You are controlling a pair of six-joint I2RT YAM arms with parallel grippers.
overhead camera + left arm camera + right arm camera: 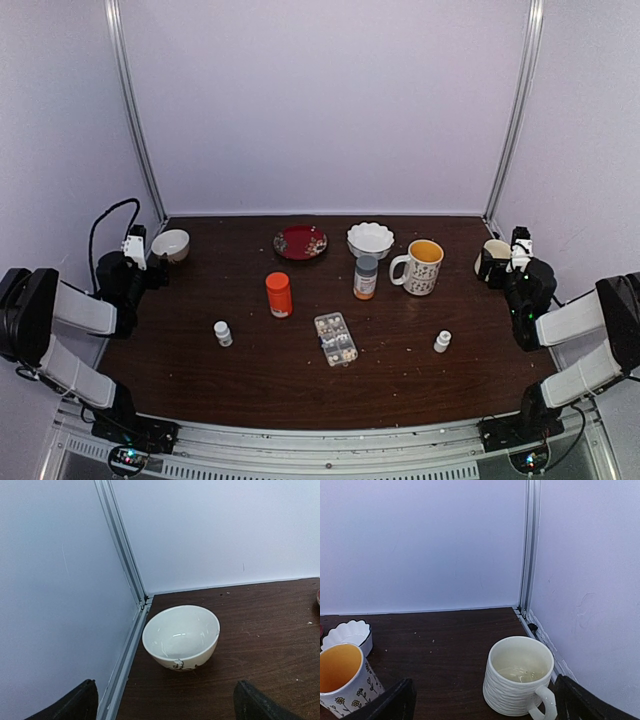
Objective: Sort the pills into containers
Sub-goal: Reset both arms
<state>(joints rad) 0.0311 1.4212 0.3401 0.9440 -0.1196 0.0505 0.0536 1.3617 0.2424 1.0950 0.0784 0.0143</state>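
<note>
Noting both arms sitting at the outer edges of the worktop point(250, 385), one at the left side of the overhead frame and one at the right.

Left jaws are standing wide apart and gripping nothing. In the left wrist view the two dark fingers point(75, 705) are showing at the bottom corners. A white bowl point(181, 636) is sitting beyond them at centre frame, clear of both, near the corner post.

Right jaws are likewise gaping fully and holding nothing. Their fingers point(390, 705) are flanking a cream ribbed mug point(519, 680) at lower centre of the right wrist view, not touching it. A flowered mug point(342, 677) and a scalloped dish point(347, 635) are sitting at the left edge of that view.

The clear pill box point(335, 339) is lying flat at lower centre of the overhead frame, well apart from both arms. I cannot tell whether its lid is up or down. The pills point(338, 347) are showing as pale specks inside its cells, too small to count.

An orange-red bottle point(279, 294) is standing upright to the upper left of the box, and a grey-capped bottle point(366, 277) to its upper right. One small white bottle point(222, 333) is standing left of the box and another point(442, 342) right of it. A red plate point(300, 242) is sitting at upper centre.
</note>
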